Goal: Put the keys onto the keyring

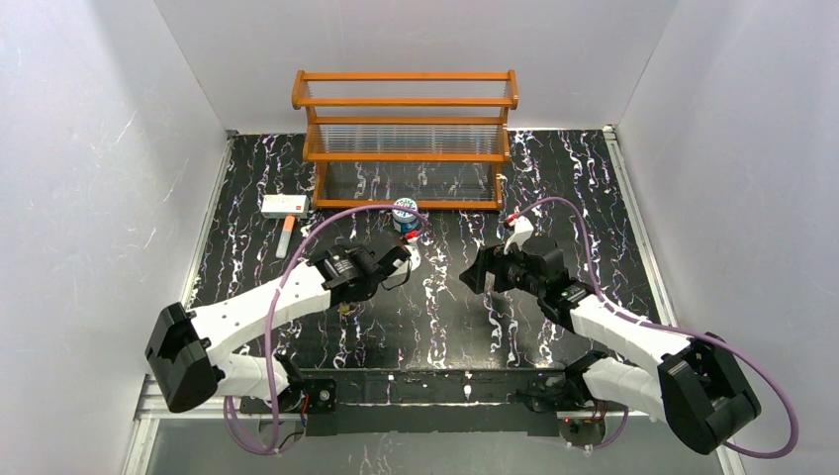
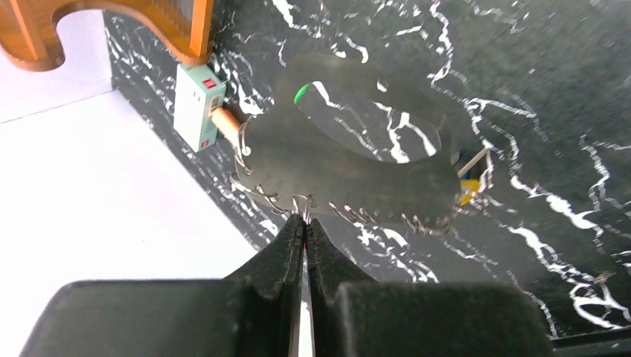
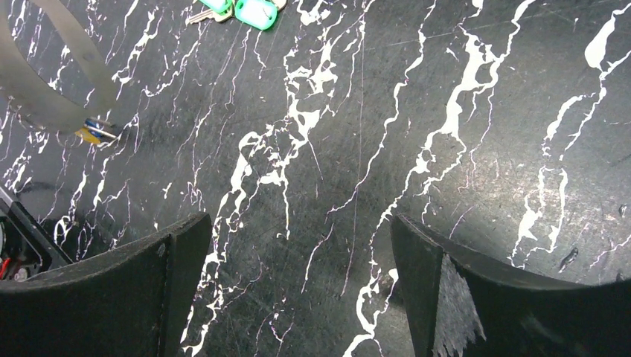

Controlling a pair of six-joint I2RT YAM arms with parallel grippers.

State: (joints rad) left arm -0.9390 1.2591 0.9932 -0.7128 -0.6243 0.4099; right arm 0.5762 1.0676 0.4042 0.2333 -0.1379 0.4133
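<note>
In the left wrist view the left gripper (image 2: pixel 303 217) has its fingers clenched on the near rim of the keyring (image 2: pixel 350 178), just below the middle of the frame; the loop spreads away from the tips as a greyish oval with an open middle, with small metal rings strung along its near edge; a yellow key (image 2: pixel 469 192) hangs at its right end, right of centre. Beyond the loop, in the upper left, lies a white box (image 2: pixel 195 104) with a red mark, an orange stick (image 2: pixel 227 125) just beside it; a wooden rack (image 2: pixel 45 33) fills the corner above. In the right wrist view the right gripper (image 3: pixel 299 227) is released, its fingers wide apart over the black marbled table (image 3: pixel 446 111), grasping nothing; green keys (image 3: pixel 242 10) lie at the top edge, left of centre; the keyring's end shows in the upper left. From above, a blue-and-white can (image 1: pixel 406 213) stands near the centre, just beyond the left gripper.
</note>
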